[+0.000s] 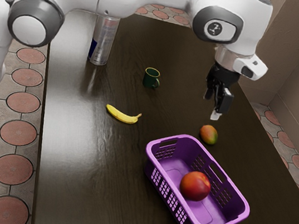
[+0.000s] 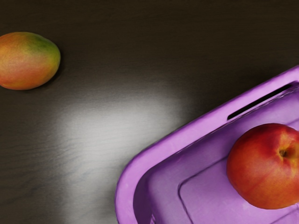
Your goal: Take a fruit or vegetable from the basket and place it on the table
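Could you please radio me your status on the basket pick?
Hand open, empty, above the table. Red-orange fruit in the purple basket; mango on the table outside it. Nothing covering the fruit.

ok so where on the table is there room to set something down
Widest: table bordered by the banana, the basket and the long edge at the exterior view's left. Another: between cup and mango. Crowded: the narrow gap between mango and basket.

Legible text: none | canister label (image 1: pixel 93 48): too small | arm emblem (image 1: pixel 214 29): no letters legible
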Robot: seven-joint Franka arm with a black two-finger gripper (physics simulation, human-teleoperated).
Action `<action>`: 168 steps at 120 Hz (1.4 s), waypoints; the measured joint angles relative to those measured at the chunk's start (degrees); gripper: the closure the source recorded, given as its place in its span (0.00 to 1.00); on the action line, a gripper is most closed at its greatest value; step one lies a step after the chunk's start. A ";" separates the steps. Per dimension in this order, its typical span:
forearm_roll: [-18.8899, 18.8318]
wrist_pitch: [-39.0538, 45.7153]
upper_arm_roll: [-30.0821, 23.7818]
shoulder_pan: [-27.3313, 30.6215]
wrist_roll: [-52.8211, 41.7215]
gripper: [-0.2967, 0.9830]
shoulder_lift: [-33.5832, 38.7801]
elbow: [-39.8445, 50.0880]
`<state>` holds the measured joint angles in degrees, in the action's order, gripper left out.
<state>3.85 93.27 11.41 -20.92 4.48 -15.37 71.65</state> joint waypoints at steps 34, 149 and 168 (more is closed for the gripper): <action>2.12 2.64 -0.20 -0.30 9.50 0.23 -4.42 -1.82; 5.81 4.57 -0.88 -5.52 28.49 0.23 -2.03 6.77; 5.89 6.08 -0.98 -5.57 29.53 0.23 -2.44 7.58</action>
<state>9.74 99.34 10.43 -26.49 34.00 -17.81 79.23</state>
